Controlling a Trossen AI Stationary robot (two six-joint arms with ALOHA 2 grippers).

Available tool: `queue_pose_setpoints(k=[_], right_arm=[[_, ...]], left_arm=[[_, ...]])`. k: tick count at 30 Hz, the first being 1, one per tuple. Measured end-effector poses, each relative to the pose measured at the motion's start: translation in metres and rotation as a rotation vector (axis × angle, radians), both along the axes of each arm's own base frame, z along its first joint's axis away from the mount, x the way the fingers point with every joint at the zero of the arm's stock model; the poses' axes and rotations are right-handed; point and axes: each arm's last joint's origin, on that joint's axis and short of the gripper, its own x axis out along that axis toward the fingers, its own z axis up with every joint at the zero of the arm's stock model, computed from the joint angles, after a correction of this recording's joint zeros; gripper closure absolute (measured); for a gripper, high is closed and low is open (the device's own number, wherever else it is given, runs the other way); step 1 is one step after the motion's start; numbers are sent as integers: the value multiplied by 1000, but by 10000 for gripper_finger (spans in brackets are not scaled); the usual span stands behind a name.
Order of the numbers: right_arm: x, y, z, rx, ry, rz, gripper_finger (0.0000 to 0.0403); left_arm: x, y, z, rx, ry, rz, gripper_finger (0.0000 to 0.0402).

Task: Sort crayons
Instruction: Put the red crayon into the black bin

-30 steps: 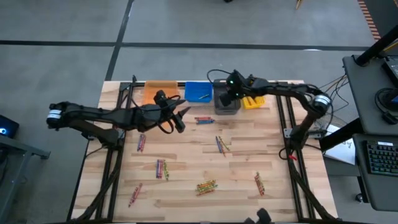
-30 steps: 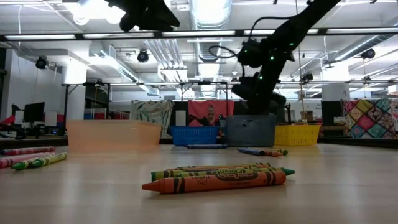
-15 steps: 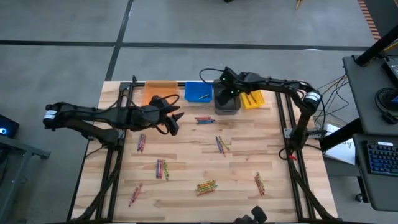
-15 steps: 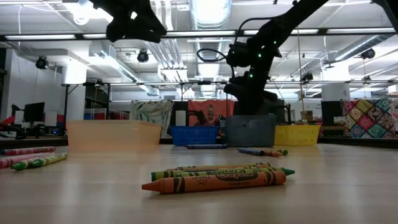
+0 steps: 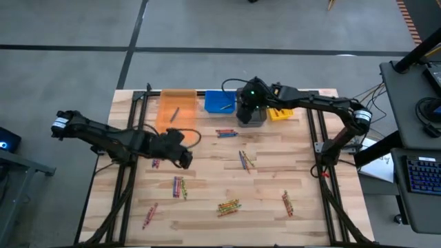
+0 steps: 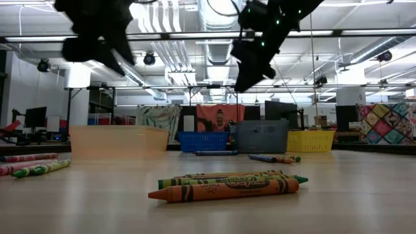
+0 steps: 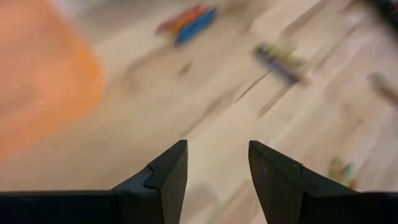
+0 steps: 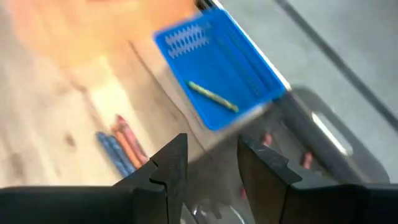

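Left gripper (image 5: 185, 160) lower now, parted; right gripper (image 5: 249, 103) released over grey bin (image 5: 252, 117).

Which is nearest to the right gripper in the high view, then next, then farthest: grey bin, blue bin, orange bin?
1. Grey bin: directly beneath the right gripper.
2. Blue bin: next over, toward the left arm's side.
3. Orange bin: farthest, at the row's left end.

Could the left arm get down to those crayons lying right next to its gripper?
Probably yes. The left gripper hangs open and empty over bare wood, and the small crayon cluster lies beside it with nothing on top or between them. The right gripper is far off over the grey bin.
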Motion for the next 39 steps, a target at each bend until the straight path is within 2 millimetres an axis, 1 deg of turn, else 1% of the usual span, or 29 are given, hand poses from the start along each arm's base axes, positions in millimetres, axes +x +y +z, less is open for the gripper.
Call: queue_pose_setpoints(k=[2,5,10,15,19,21,24,28,30,33,36,39], right_arm=[[2,7,6,-26,-28,34,275],[5,13,8,-44,-31,68,274],[6,14,7,-50,-24,83,271],[7,14,3,-44,-11,82,275],[6,14,2,-41,8,88,278],[4,15,2,-39,27,94,277],[2,16,2,-56,53,122,274],[-1,15,-6,-73,93,153,274],[-2,11,-8,-78,99,152,277],[-6,0,-9,-93,79,121,279],[-9,-10,-8,-91,53,78,280],[-12,-13,-7,-81,44,55,280]], left_arm=[[-5,-4,-9,-54,92,46,249],[-12,-9,-23,-122,256,126,249],[-18,-12,-44,-139,508,244,249],[-13,-13,-58,-114,615,268,249],[-16,-13,-60,-114,680,232,249],[-18,-12,-56,-113,676,207,249],[-23,-7,-46,-127,632,167,249],[-30,5,-31,-151,566,150,256],[-33,13,-26,-175,544,146,262],[-36,20,-23,-260,544,117,274],[-35,20,-21,-318,529,-4,285],[-22,16,-18,-347,403,-202,293]])
